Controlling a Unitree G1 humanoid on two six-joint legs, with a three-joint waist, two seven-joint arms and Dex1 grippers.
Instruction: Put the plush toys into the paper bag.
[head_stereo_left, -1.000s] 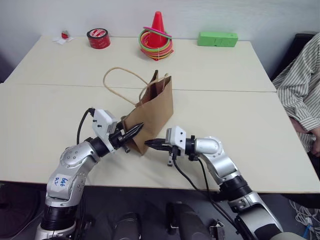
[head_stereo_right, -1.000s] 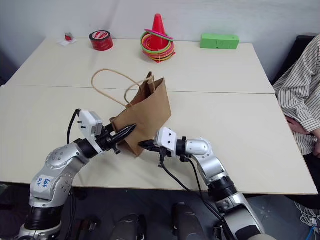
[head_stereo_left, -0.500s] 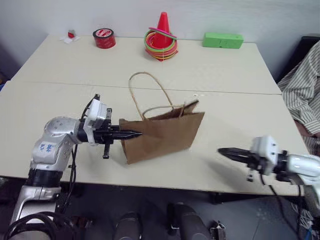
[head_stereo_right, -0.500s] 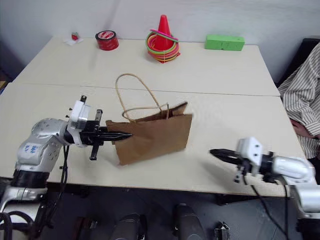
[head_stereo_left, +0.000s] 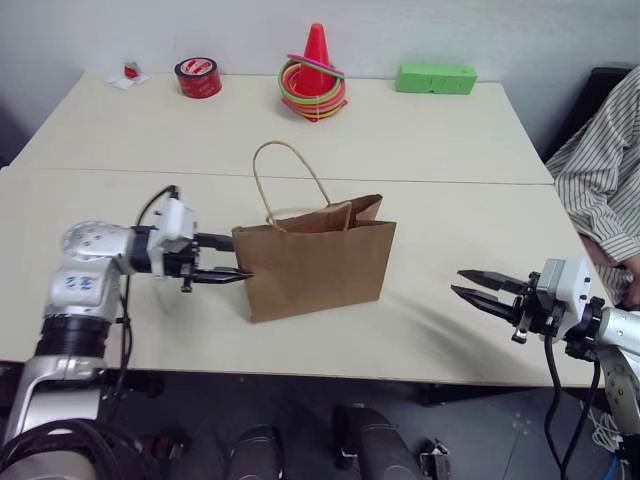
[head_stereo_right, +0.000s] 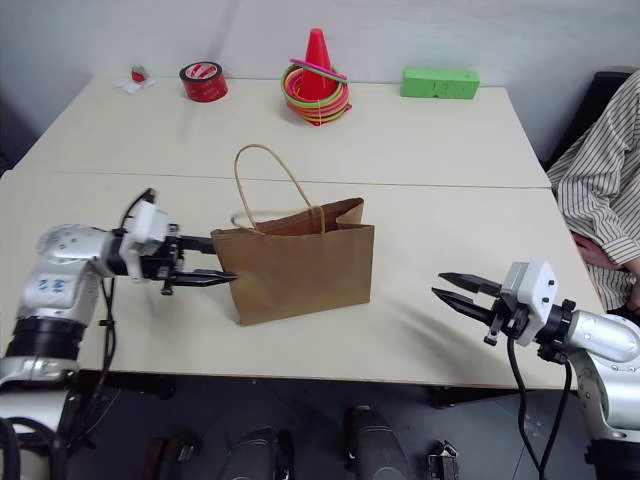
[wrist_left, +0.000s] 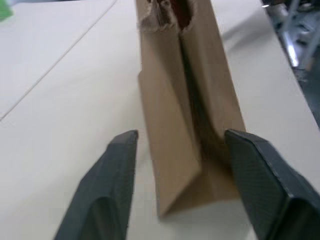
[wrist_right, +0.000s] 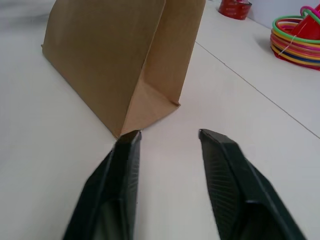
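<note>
Worktop (head_stereo_left: 450, 150) carrying an upright paper bag (head_stereo_left: 315, 265) at centre; its contents are hidden from above, though something reddish shows at its mouth in the left wrist view. Left gripper (head_stereo_left: 228, 258), spread wide, flanks the bag's end. Right gripper (head_stereo_left: 478, 287), parted and empty, stands well apart.

I see the paper bag (head_stereo_left: 318, 262) upright mid-table (head_stereo_left: 100, 300); my left gripper (head_stereo_left: 228, 259) just left of its end, right gripper (head_stereo_left: 478, 288) well apart rightward; tape roll (head_stereo_left: 197, 77), cone (head_stereo_left: 315, 62) and block (head_stereo_left: 435, 78) behind it; person (head_stereo_left: 600, 180) at right.
</note>
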